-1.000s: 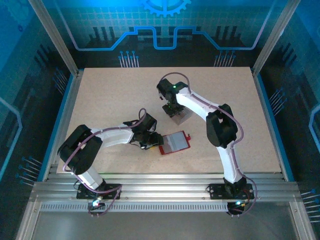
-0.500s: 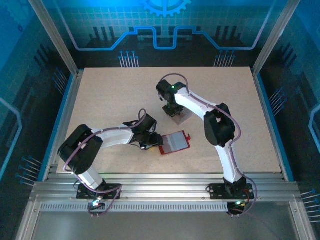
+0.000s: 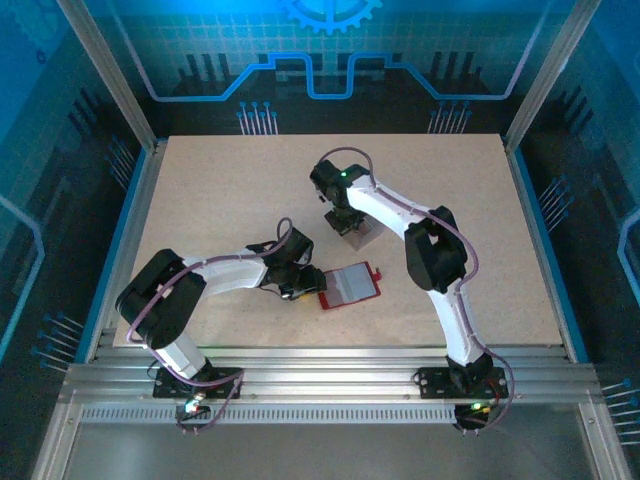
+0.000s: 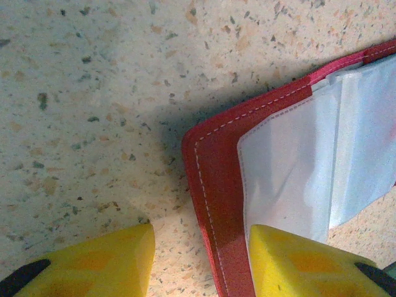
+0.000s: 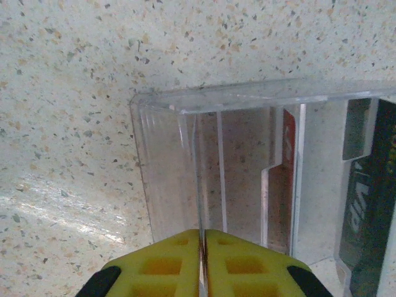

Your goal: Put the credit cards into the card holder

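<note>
The card holder (image 3: 350,285) lies open on the table, red with pale grey pockets (image 4: 297,167). My left gripper (image 3: 298,290) is open at its left edge. One yellow finger (image 4: 105,260) is over the bare table and the other (image 4: 297,260) is over the pocket, with the red border (image 4: 213,185) between them. My right gripper (image 5: 202,253) reaches down into a clear plastic box (image 5: 167,167). It is shut on a thin credit card (image 5: 198,173) seen edge-on. A brownish card (image 5: 279,192) and a dark card (image 5: 365,198) stand further right in the box.
The clear box (image 3: 362,235) stands behind the card holder near the table's middle, under the right wrist. Speckled tabletop (image 3: 220,190) stretches to the left and the back. Metal frame posts and rails border the table.
The right gripper's jaws have closed together inside the clear box, and the right arm has shifted slightly left. The left arm and the card holder have not moved.
</note>
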Robot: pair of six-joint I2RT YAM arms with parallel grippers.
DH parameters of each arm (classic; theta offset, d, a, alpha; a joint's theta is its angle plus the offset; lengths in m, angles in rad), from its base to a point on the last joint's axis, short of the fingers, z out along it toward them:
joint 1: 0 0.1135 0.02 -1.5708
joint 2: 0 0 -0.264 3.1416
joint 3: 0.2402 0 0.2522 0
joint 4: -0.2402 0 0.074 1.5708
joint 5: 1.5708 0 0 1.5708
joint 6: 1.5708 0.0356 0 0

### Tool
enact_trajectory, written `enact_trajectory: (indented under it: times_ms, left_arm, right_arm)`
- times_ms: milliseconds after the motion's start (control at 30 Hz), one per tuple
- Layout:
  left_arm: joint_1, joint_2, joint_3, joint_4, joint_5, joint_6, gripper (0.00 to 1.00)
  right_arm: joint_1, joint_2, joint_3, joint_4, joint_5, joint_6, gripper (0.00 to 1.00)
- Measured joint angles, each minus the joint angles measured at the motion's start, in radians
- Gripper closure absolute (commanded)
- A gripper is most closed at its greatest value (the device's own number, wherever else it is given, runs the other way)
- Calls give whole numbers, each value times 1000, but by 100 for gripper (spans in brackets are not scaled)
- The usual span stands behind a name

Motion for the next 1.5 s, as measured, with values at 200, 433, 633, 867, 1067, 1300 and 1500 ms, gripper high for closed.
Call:
enact_trajectory:
  times_ms: [200,433,633,867,1067,1300,1500]
  left_arm:
    - [0,3,0,1,0,0,54]
    - [0,5,0,2,0,0,54]
    - [0,6,0,2,1,0,54]
    - [0,6,8,-8,2,4,53]
    - [0,6,15,-18,8,11,50]
    - [0,-2,24,-30,11,30,56]
    - [0,2,76,-66,9,49,61]
  right_arm:
    - [5,0,38,-18,17,-4,93]
    - [5,0,50,-38,19,-8,100]
    - [9,0,51,-51,19,-7,100]
    - [31,-27,51,-75,19,-6,100]
    - [50,-121,55,-90,16,-1,100]
    - [53,-311,-39,-59,-41,36,100]
    - [53,-489,-260,14,-138,83,100]
